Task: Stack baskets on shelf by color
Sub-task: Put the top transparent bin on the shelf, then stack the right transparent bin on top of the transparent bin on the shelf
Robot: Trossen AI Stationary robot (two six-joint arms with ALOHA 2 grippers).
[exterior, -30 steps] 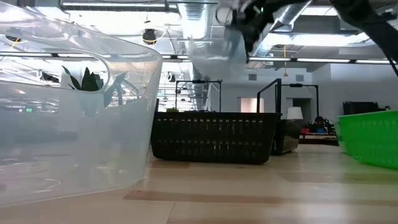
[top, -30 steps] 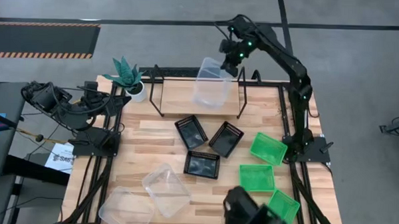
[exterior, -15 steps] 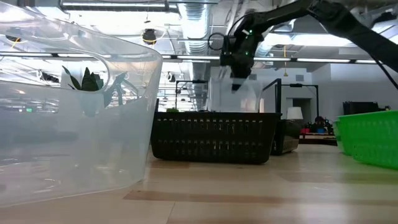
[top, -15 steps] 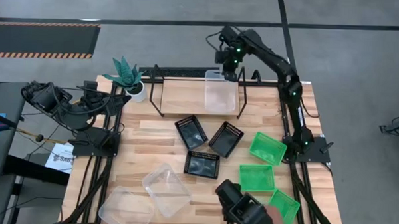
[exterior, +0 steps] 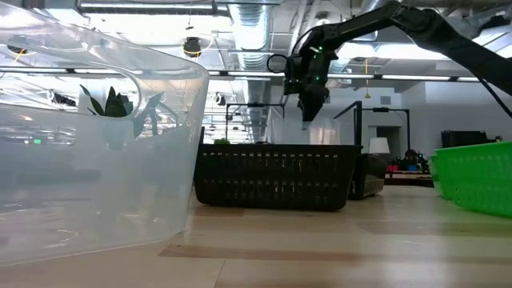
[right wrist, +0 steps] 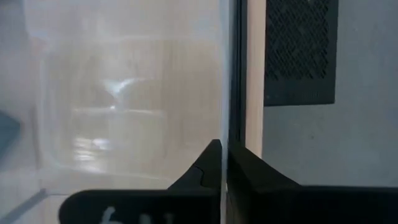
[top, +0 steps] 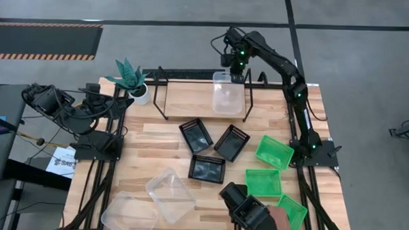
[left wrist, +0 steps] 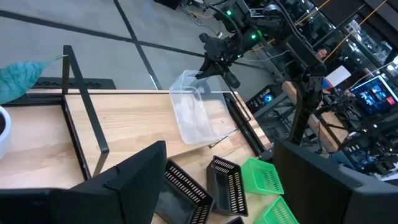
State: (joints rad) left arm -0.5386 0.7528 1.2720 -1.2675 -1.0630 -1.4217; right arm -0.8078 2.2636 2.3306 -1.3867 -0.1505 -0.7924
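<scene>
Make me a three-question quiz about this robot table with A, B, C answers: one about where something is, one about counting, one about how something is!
1. Where is the plant pot?
A. by the shelf's left end
B. beside the green baskets
C. on the floor

2. How many black baskets lie on the table?
A. one
B. three
C. five

3. How is the clear basket on the shelf?
A. flat, open side up
B. upside down
C. standing on one end

Answers:
1 A: the pot stands at the table's far left corner, beside the shelf frame.
2 B: three black baskets cluster mid-table.
3 A: it lies flat on the board at the right end, with the right gripper at its far rim.
</scene>
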